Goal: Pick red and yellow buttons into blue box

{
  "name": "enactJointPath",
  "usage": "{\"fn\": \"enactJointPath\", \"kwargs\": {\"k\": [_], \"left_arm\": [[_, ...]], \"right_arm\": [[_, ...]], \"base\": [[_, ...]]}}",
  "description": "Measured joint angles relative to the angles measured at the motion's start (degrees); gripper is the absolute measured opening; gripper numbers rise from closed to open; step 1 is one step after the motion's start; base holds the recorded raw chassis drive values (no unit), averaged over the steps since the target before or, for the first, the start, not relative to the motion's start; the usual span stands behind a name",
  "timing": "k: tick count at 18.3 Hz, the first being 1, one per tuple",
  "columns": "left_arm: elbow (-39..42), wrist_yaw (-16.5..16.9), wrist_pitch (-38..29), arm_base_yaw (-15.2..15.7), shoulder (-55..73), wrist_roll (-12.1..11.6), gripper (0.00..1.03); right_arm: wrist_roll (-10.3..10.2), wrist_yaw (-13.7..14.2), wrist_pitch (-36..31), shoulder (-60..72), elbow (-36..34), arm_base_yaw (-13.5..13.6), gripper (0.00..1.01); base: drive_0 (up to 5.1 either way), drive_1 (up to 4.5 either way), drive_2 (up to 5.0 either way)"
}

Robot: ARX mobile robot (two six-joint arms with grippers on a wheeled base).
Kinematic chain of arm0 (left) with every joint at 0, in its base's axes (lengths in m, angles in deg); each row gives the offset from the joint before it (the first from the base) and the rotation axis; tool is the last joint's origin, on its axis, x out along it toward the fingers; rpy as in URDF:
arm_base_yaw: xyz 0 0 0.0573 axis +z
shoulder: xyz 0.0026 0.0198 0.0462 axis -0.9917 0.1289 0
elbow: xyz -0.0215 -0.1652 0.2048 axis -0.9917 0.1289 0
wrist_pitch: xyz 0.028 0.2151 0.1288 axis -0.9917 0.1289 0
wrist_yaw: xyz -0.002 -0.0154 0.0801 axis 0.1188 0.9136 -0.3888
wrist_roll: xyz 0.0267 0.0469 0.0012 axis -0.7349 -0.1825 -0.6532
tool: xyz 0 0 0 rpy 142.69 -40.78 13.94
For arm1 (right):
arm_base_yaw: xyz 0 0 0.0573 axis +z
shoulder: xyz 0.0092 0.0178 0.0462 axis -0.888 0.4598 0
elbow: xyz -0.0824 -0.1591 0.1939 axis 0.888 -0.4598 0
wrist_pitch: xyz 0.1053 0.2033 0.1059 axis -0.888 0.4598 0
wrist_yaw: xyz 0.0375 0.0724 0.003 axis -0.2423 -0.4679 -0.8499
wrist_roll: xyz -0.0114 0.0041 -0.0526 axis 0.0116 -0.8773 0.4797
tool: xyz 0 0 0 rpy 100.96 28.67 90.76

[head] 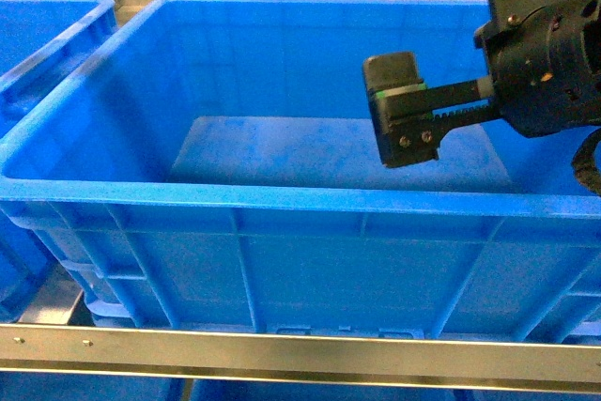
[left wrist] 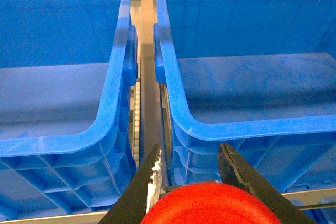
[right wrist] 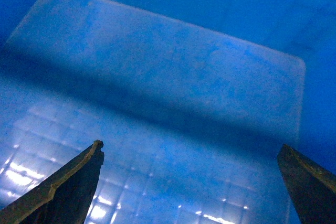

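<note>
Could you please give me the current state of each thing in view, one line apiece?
blue box: upright, open-topped, its visible bottom bare.
red button: held between the left gripper's fingers, outside the box, in front of its near wall.
left gripper: closed on the red button.
right gripper: open wide, holding nothing, over the box interior.
second blue crate: upright beside the box, visible part empty.

Your left wrist view cuts the red button (left wrist: 210, 205) off at the bottom edge, so only its cap shows between the left tool (left wrist: 191, 169) fingers. The yellow button appears nowhere. Your right tool (right wrist: 194, 182) fingers run off-frame.
</note>
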State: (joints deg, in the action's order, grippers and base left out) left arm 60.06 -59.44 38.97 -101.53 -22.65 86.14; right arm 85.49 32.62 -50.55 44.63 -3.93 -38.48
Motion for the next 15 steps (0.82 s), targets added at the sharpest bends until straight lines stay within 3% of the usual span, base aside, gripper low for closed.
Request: {"fn": "enactJointPath", "kwargs": {"k": [3, 6, 7, 8, 10, 11, 13, 15], "left_arm": [[0.0, 0.0, 0.0, 0.0, 0.0, 0.0, 0.28], [0.0, 0.0, 0.0, 0.0, 0.0, 0.0, 0.28], [0.0, 0.0, 0.0, 0.0, 0.0, 0.0, 0.28], [0.0, 0.0, 0.0, 0.0, 0.0, 0.0, 0.28], [0.0, 0.0, 0.0, 0.0, 0.0, 0.0, 0.28], [0.0, 0.0, 0.0, 0.0, 0.0, 0.0, 0.28], [0.0, 0.0, 0.0, 0.0, 0.0, 0.0, 0.28], [0.0, 0.0, 0.0, 0.0, 0.0, 0.0, 0.28]], "right_arm": [[0.4, 3.4, -10.5, -5.4, -5.7, -2.2, 0.98], [1.7, 3.3, -19.6, -14.9, -12.4, -5.2, 0.98], [2.5, 2.0, -24.2, -19.8, -16.8, -7.5, 0.98], [2.5, 1.4, -25.7, -26.4, -22.4, -12.1, 0.98], [0.9, 1.6, -25.3, -38.6, -31.2, -20.9, 0.98], [0.7, 0.5, -25.4, -45.3, -35.0, -24.0, 0.98], [0.1, -5.4, -21.3, -57.9, -39.5, -28.0, 0.98], [-2.3, -6.3, -10.8, -69.8, -42.4, -30.6, 0.98]], "base": [[0.0, 0.0, 0.0], [0.0, 0.0, 0.0], [0.0, 0.0, 0.0], [0.0, 0.0, 0.0], [0.0, 0.0, 0.0], [0.0, 0.0, 0.0], [0.0, 0.0, 0.0], [0.0, 0.0, 0.0]]}}
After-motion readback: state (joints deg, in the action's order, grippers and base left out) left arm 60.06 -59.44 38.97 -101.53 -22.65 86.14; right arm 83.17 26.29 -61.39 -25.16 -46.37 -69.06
